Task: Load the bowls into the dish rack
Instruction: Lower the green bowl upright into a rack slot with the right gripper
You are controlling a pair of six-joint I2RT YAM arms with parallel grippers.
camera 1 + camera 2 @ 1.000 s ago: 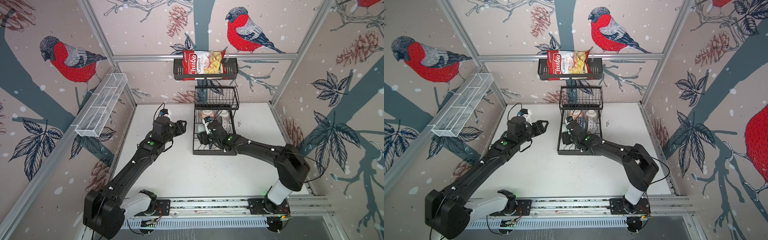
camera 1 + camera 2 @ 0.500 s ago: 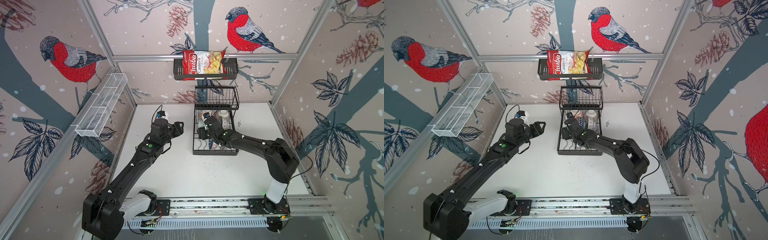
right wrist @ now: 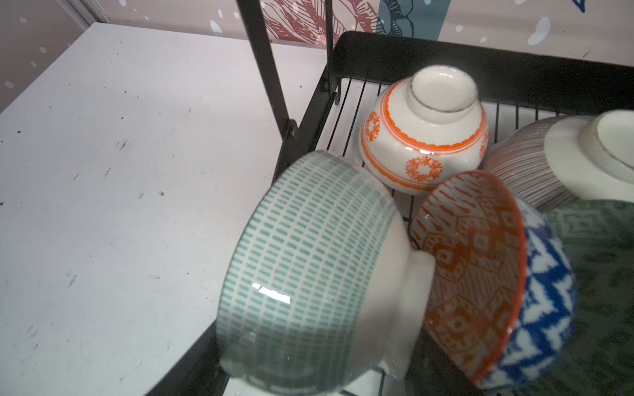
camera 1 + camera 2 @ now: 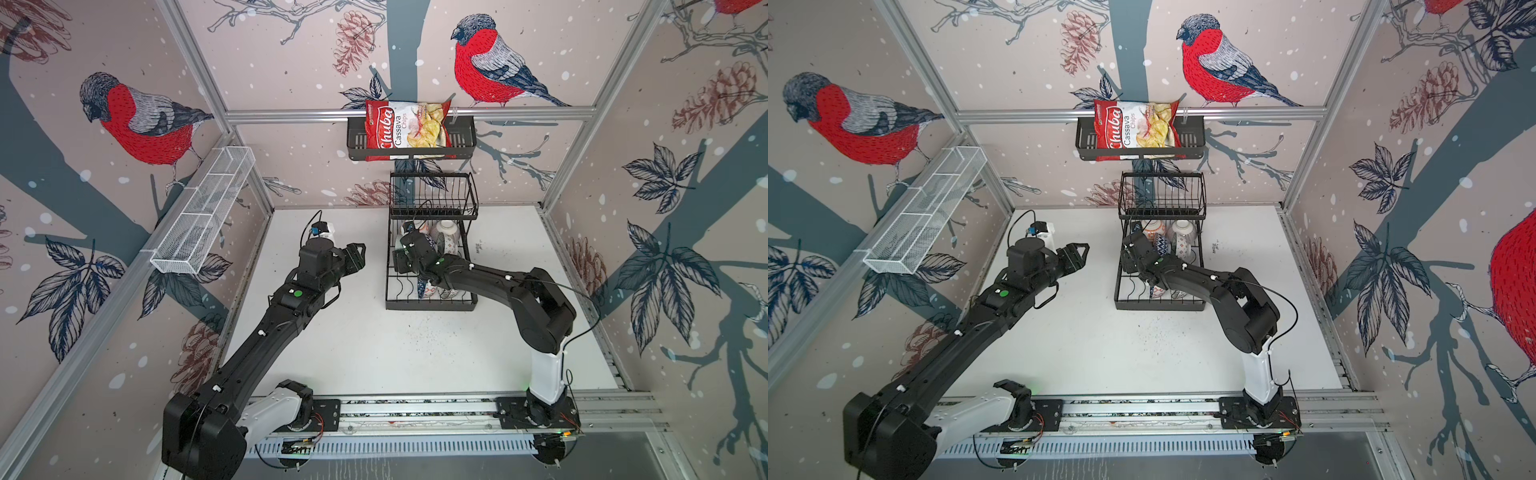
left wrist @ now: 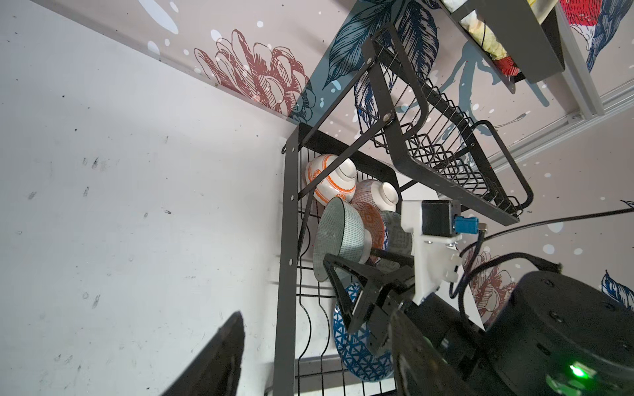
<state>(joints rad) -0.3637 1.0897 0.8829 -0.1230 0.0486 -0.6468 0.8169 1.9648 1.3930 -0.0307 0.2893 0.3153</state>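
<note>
Your right fingers stand wide, clamped across the teal-dashed bowl from mouth to foot. The bowl is tilted on its side in the lower tier of the dish rack, toward the tier's 10 o'clock. Its foot touches the orange-patterned bowl, and an upturned orange-ringed bowl sits at its 12 o'clock. Your left fingers gape wide and empty above the bench, at the rack's 9 o'clock.
</note>
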